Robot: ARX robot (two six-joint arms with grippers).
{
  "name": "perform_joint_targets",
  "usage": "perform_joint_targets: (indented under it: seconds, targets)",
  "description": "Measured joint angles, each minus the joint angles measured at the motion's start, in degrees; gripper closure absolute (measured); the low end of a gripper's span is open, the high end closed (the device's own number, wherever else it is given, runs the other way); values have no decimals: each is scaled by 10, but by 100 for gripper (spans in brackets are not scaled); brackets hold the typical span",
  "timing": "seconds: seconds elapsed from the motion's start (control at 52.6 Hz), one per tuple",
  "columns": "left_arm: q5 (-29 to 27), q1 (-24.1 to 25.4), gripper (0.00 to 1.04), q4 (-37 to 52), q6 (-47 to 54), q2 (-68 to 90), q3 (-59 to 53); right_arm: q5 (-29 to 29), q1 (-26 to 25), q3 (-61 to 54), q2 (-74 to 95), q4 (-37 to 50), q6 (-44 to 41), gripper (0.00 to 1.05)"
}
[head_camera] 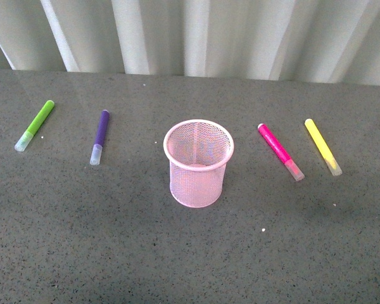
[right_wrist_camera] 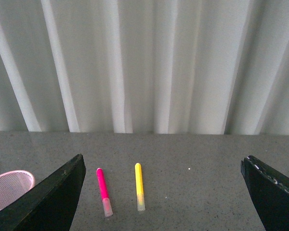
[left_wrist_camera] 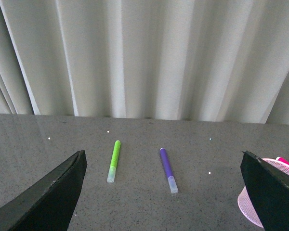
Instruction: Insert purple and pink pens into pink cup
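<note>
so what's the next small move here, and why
Probably bring the left claw down over the purple pen. It lies flat to the left of the pink cup, the cup looks empty, and the claw is open, holding nothing, with that pen ahead of it. The pink pen can wait for the right claw.

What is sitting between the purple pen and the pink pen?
Only the pink cup, standing upright, apart from both the purple pen and the pink pen; the front view shows it.
</note>
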Motion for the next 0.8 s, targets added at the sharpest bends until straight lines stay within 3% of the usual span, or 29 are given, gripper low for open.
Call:
perform_joint_targets:
  seconds: [0.589,0.703,0.798]
  targets:
    - [0,0,7,-1,-1,1,0,0,0,0,0,0,0,7]
    - [29,26,7,-167,-33,106,77,0,0,0,0,0,0,7]
    - [36,52,7,-176,-41,202,118,0,0,0,0,0,0,7]
